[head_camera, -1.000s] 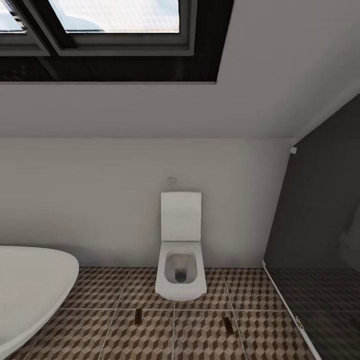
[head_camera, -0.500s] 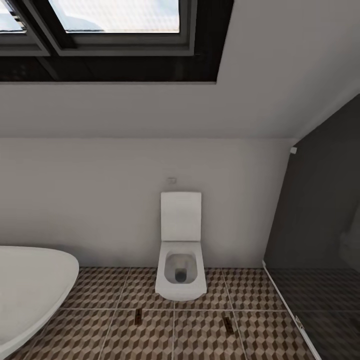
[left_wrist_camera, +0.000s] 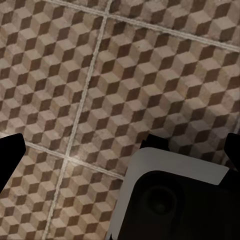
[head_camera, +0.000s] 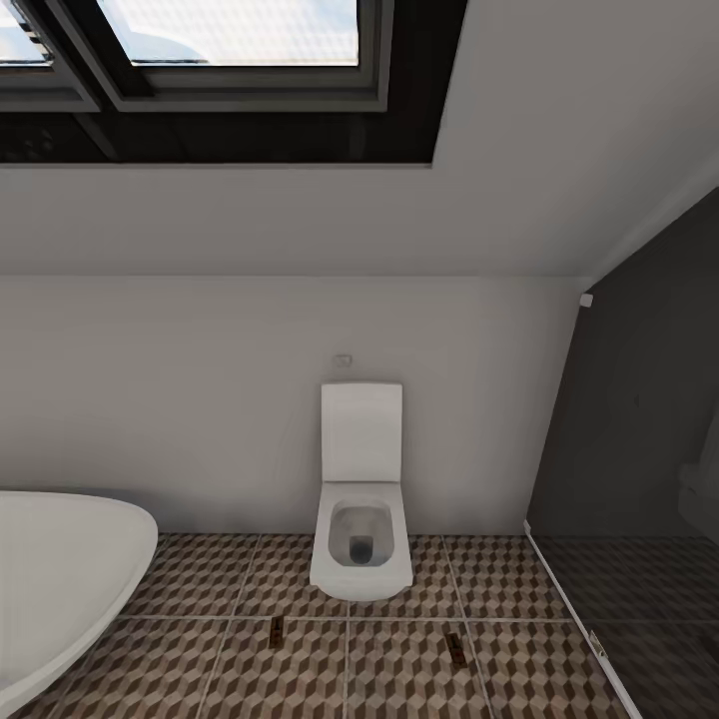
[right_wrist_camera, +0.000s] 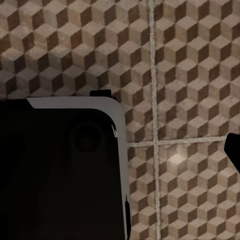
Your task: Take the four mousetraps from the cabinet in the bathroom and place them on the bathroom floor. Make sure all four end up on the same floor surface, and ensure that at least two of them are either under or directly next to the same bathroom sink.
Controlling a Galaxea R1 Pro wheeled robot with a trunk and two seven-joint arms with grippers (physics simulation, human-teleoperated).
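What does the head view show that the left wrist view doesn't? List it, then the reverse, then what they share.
Head view alone: a white toilet against the wall, a white bathtub, a dark-framed window overhead, a dark glass partition, and two small dark slabs, probably mousetraps, lying on the tiles in front of the toilet.

Left wrist view alone: the left gripper, fingertips wide apart, above a dark, grey-edged robot part.

Both: the bathroom floor with its cube-pattern tiles.
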